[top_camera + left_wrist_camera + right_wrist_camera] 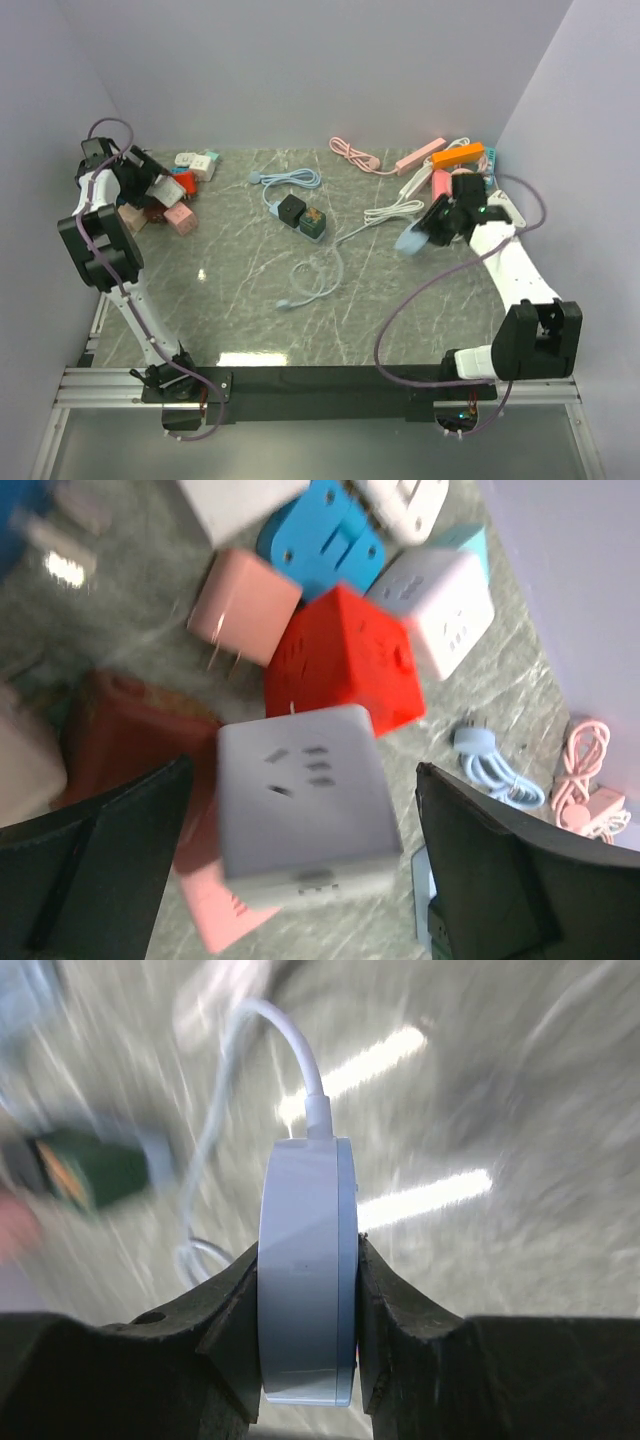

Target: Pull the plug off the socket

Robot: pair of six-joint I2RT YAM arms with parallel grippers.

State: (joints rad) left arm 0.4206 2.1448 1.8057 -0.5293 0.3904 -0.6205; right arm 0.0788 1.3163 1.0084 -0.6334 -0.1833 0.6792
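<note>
A lab test booth: plain white walls [300, 70]; marbled table [250, 300] on aluminium framing.

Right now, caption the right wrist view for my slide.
Right gripper clamps a pale corded block edge-on over the blurred table.

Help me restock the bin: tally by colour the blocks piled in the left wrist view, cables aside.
White blocks: 4
Pink blocks: 2
Bright red block: 1
Dark red block: 1
Blue block: 1
Pale cyan block: 1
Total: 10, leaving out a blurred pale shape at the left edge.
</note>
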